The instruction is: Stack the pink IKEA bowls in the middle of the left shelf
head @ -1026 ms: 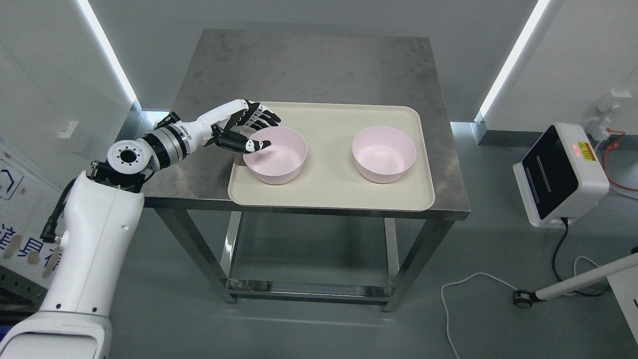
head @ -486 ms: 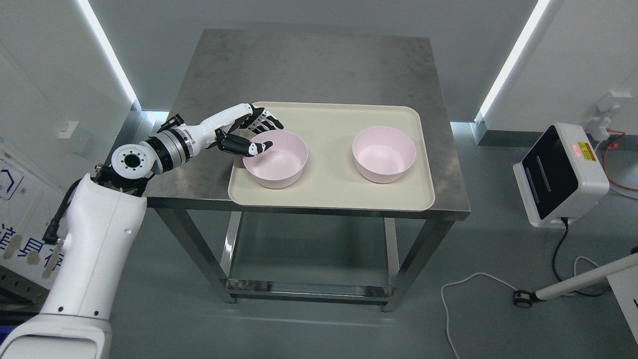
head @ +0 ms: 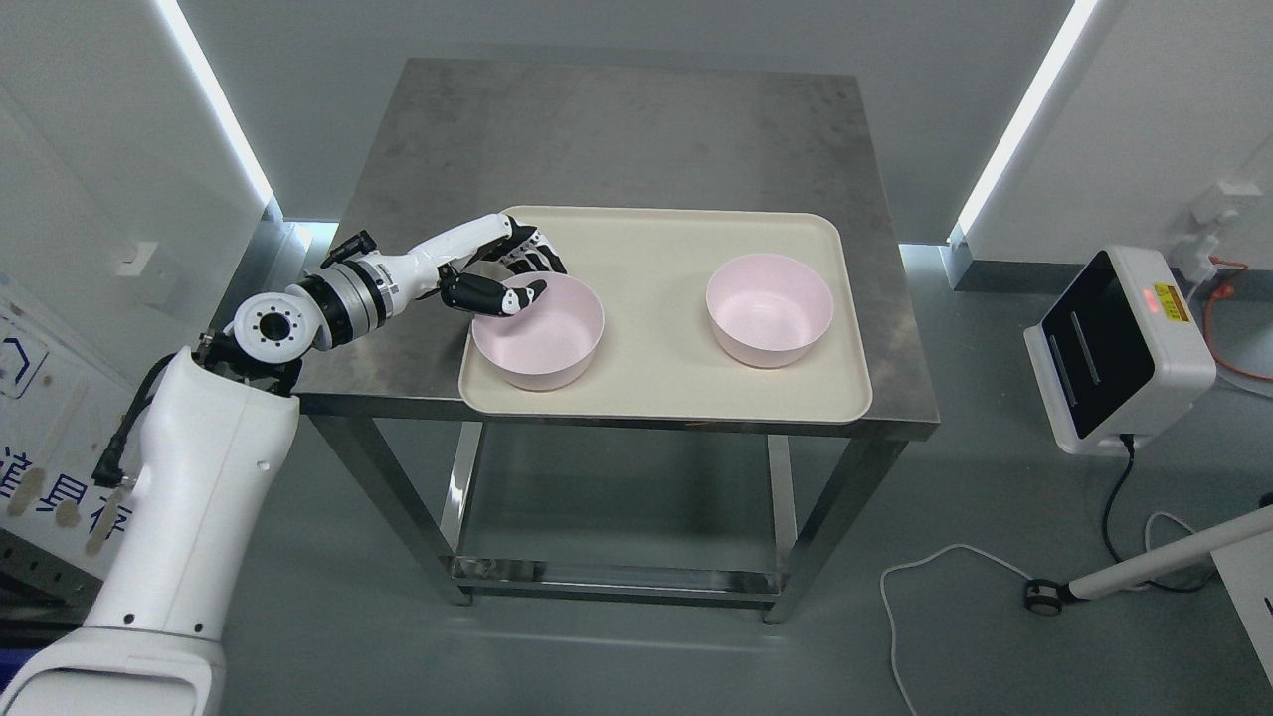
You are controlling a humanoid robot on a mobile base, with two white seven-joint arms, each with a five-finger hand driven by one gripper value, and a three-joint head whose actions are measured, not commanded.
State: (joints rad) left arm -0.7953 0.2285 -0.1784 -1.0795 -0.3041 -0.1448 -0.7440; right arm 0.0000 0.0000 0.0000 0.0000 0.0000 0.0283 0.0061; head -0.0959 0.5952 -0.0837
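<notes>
A steel desk (head: pixel 636 129) on four legs, with a low crossbar near the floor, carries a cream tray (head: pixel 656 383) set toward its front edge. The rear half of the scuffed metal top lies bare behind the tray.

Two pink bowls (head: pixel 538 331) (head: pixel 769 308), one cream tray (head: pixel 656 393), one steel table (head: pixel 617 129), one white device (head: pixel 1119 350) at right
</notes>
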